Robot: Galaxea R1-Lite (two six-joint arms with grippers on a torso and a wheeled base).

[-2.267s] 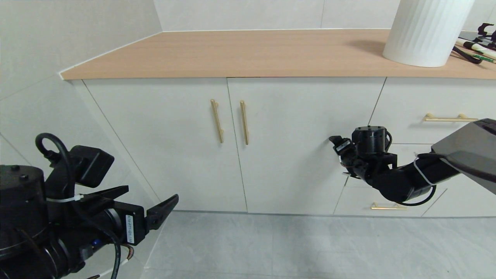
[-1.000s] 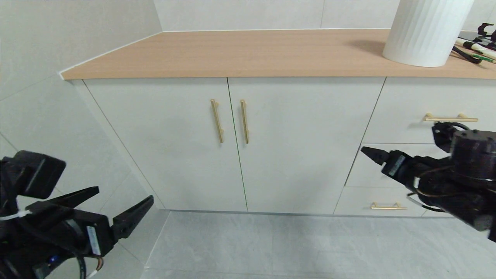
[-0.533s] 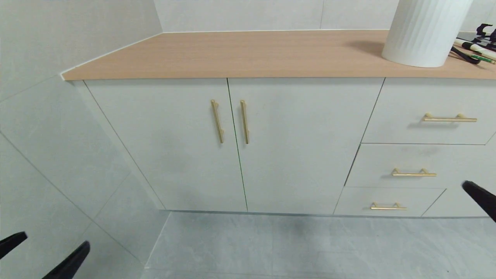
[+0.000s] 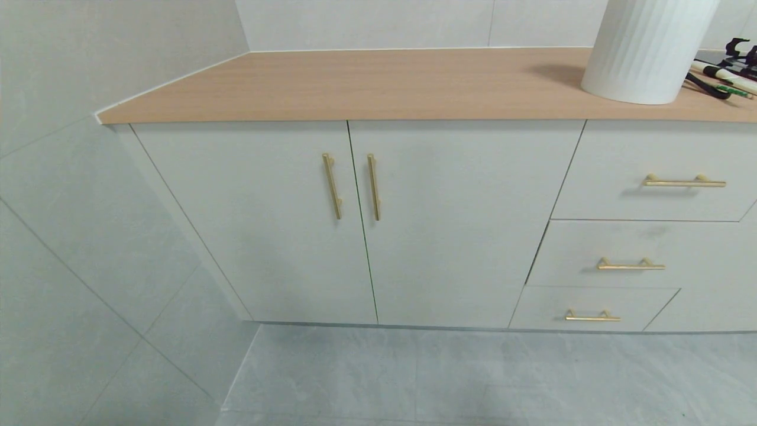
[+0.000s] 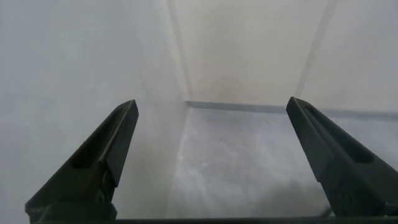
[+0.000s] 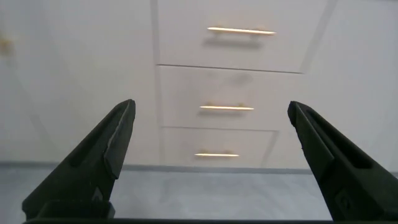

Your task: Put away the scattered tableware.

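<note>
Tableware (image 4: 720, 76), seemingly, lies on counter (image 4: 355, 83) above spread right pincer (image 6: 210, 106).

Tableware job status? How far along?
Done: nothing visible; drawers and doors are shut. In hand: nothing; left end effector and right end effector are open and empty, the right facing the drawers. Left: utensils lie on the counter by the white container, not yet stowed.

left jaws drawn back, right jaws back and up
</note>
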